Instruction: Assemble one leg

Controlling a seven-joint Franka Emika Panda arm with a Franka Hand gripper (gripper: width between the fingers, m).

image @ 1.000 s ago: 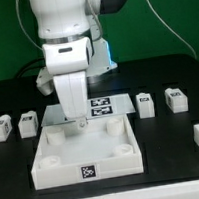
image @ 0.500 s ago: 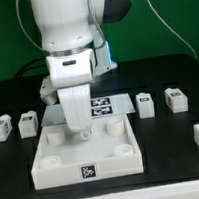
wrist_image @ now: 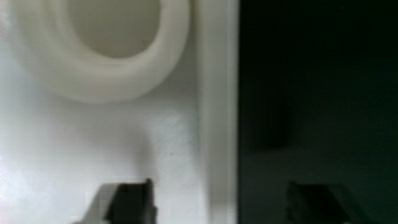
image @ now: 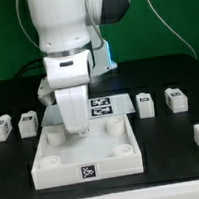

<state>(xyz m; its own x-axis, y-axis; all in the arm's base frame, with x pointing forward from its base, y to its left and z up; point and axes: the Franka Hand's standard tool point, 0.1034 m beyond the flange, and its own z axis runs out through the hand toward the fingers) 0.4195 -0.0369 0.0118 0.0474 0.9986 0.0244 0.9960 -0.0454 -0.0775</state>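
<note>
Early stage, seemingly: poised mid-frame over tray (image: 56,171) far rim, end effector (image: 81,128) spread, clamping nothing. Next calls for closing on that rim and moving the tray.

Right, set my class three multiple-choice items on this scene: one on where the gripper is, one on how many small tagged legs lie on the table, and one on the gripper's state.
1. Where is the gripper?
A. Above the far edge of the white tray, near a corner socket
B. Over the bare table at the exterior view's right edge
C. Beside the tray's near edge, by its tag

2. How many legs lie on the table?
A. Two
B. Four
C. Six

3. What is the gripper's state?
A. Shut on a leg
B. Open and empty
C. Shut on the tray's rim

Answers:
1 A: the wrist view shows a socket and the tray's edge close to the fingers.
2 B: two lie at each side of the tray.
3 B: the fingers stand apart with the tray's rim between them, not yet gripped.
</note>
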